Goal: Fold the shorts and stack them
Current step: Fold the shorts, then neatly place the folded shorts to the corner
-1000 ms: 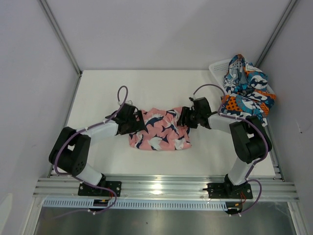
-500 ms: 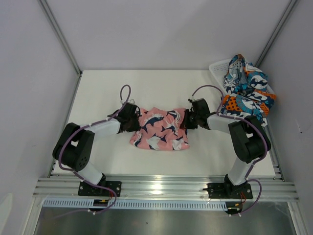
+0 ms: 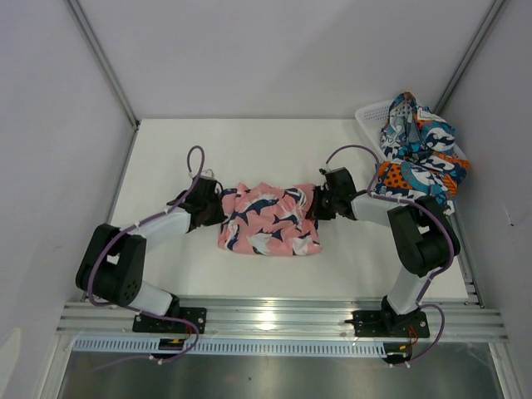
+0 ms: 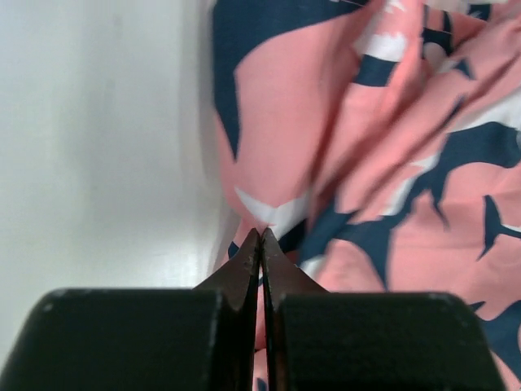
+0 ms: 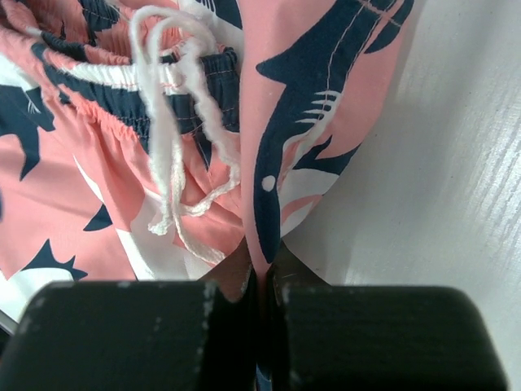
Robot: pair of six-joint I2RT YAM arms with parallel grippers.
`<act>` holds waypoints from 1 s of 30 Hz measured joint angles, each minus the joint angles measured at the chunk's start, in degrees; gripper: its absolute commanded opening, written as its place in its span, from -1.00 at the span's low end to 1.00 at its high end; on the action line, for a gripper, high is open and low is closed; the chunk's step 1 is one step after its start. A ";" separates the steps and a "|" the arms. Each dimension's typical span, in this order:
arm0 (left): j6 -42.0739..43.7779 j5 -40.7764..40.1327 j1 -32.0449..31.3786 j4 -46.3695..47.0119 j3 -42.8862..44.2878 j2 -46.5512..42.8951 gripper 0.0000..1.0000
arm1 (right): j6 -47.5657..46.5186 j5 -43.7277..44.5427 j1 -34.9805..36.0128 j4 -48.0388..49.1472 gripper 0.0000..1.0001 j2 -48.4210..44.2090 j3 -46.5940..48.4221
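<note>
Left claw (image 4: 261, 240) pinched on pink shorts (image 4: 383, 163), right claw (image 5: 260, 265) gripping opposite edge, forearms low

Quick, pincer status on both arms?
Left pincer: closed, pinching an edge of the pink shorts.
Right pincer: closed, pinching the opposite edge of the same shorts.

Mid-table (image 3: 249, 154) was blocked by the pink shorts (image 3: 268, 219), with the left gripper (image 3: 218, 205) and right gripper (image 3: 315, 203) clamped on opposite ends. Open lanes were the bare far strip behind them and the near strip in front. The far-right corner was taken by the basket (image 3: 370, 112) under the patterned shorts (image 3: 420, 154), with the right arm's elbow (image 3: 424, 237) just beside.
</note>
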 measured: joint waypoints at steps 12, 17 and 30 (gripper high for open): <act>2.47 1.46 3.89 0.15 -3.89 -1.95 0.42 | 0.52 0.04 0.02 -0.11 -0.50 0.00 0.00; 2.27 3.06 4.00 1.27 -5.01 -4.31 0.63 | 1.31 -2.45 -0.39 1.27 -0.18 -0.33 -0.44; 2.29 9.35 5.31 6.97 -5.03 -1.27 0.86 | 3.63 -8.81 -2.58 7.04 -0.14 -0.98 -4.00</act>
